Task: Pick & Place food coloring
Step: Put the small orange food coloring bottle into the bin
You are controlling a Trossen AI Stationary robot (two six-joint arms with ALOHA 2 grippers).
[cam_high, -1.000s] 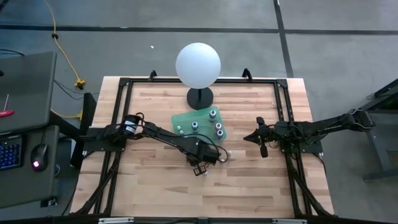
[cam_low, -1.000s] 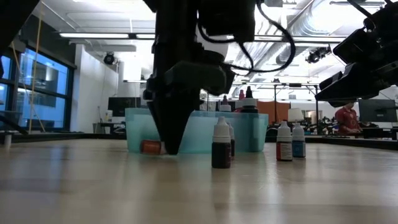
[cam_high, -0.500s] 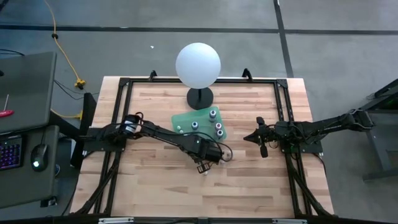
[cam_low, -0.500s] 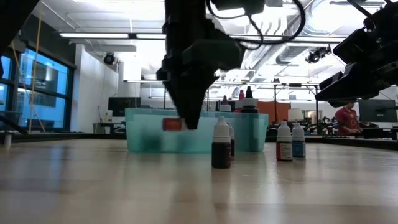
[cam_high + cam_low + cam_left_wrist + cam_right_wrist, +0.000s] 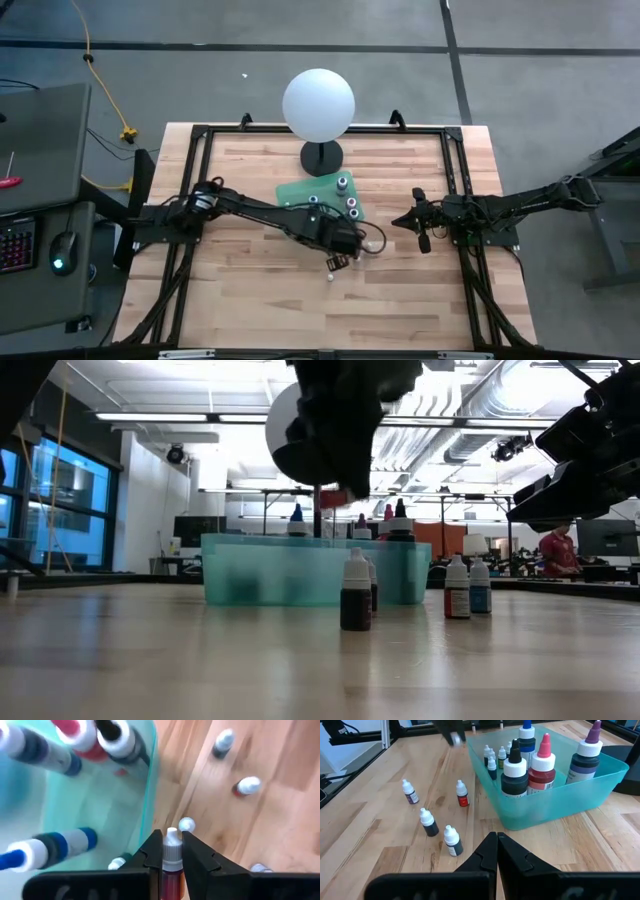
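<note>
Your left gripper [image 5: 171,851] is clamped on 1 red food coloring bottle [image 5: 170,865], lifted beside the teal bin [image 5: 100,810]; 4 more bottles [image 5: 426,822] stand on the table [image 5: 375,840]. Light, rigid, slick plastic: grip the body below the cap. Right gripper [image 5: 496,851] waits, fingers closed on nothing

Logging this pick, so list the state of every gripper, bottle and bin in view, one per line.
left gripper: fingers shut on the red bottle.
red bottle: held, lifted off the table.
right gripper: shut, empty, waiting.
bin: upright, holding bottles.
four loose bottles: standing upright on the table.
</note>
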